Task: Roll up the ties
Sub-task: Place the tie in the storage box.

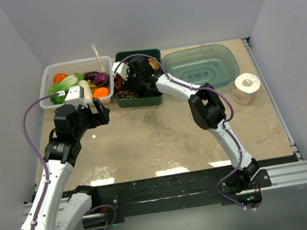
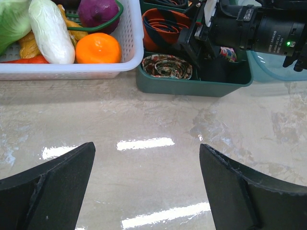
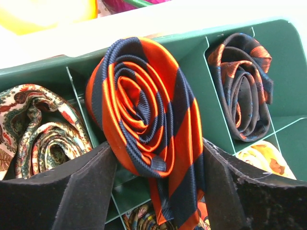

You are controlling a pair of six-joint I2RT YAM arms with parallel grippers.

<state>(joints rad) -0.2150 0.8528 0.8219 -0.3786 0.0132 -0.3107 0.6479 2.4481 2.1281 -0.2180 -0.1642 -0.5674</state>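
Along the wooden table's far side, left to right.
The white plastic basket stood leftmost, the green divided plastic tray just right of it, then the teal plastic tub, then the white paper roll. Over the tray, the orange-and-navy striped rolled tie sat between the fingers of the right gripper, with a paisley coiled tie and a dark coiled tie in compartments on either side.

The striped tie is ribbed woven cloth with a faint sheen; the paisley tie is smoother printed cloth. The green divider tray is smooth, dull plastic. The right gripper has matt black, grainy jaws. The tabletop is glossy, mirroring lights.
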